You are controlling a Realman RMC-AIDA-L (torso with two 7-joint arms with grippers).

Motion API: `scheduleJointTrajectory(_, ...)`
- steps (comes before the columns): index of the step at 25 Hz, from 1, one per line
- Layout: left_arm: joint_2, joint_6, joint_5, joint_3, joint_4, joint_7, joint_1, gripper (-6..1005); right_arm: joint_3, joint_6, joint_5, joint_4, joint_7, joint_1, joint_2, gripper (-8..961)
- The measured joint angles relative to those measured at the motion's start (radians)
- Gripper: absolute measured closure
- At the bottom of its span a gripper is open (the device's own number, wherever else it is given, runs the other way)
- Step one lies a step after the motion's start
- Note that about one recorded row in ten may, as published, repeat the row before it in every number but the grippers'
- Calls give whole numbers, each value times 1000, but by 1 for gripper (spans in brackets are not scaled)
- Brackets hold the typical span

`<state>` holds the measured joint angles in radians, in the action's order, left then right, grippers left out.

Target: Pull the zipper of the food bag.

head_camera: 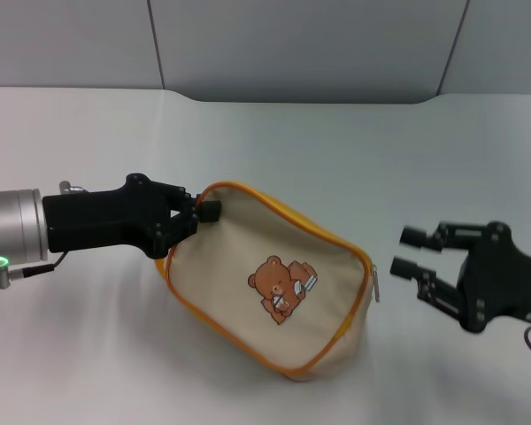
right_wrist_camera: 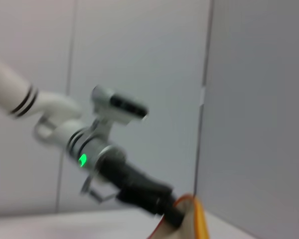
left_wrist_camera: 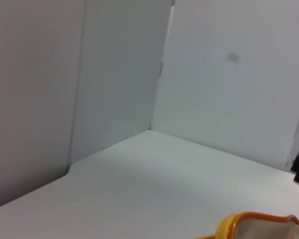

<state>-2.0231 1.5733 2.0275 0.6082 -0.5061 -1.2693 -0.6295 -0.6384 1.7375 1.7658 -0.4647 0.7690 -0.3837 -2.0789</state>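
Observation:
The food bag point(head_camera: 274, 283), beige with orange piping and a brown bear print, lies tilted on the white table. The orange zipper point(head_camera: 292, 215) runs along its upper edge, and its small silver pull tab point(head_camera: 375, 287) hangs at the bag's right end. My left gripper point(head_camera: 197, 219) is shut on the bag's left upper corner. My right gripper point(head_camera: 409, 251) is open and empty, a short way right of the pull tab and not touching it. The bag's orange edge also shows in the left wrist view point(left_wrist_camera: 249, 220) and the right wrist view point(right_wrist_camera: 195, 219).
The white table point(head_camera: 336, 150) runs back to grey wall panels point(head_camera: 292, 44). In the right wrist view, my left arm point(right_wrist_camera: 104, 154) with its green light reaches to the bag's end.

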Motion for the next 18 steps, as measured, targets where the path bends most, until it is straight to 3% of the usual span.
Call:
scheduleJointTrajectory(8, -42, -126, -15, -10, 0, -76, 11, 899, 72, -7, -3, 67, 69, -50, 17, 577)
scheduleJointTrajectory(12, -40, -102, -69, -29, -4, -76, 28, 890, 81, -5, -3, 68, 123, -61, 25, 387)
scheduleJointTrajectory(13, -34, -60, -146, -44, -10, -61, 57, 888, 83, 5, -3, 65, 174, -68, 34, 356)
scheduleJointTrajectory(14, -34, -60, -146, -44, -10, -61, 57, 784, 83, 5, -3, 65, 174, -68, 34, 325)
scheduleJointTrajectory(15, -24, 21, -210, -43, -13, -25, 86, 680, 82, 16, -1, 64, 198, -72, 41, 294)
scheduleJointTrajectory(16, -24, 21, -210, -43, -13, -25, 86, 644, 79, 32, 3, 63, 217, -76, 50, 263)
scheduleJointTrajectory(18, 5, 200, -233, -4, -8, 56, 106, 572, 68, 108, 34, 61, 258, -88, 79, 201)
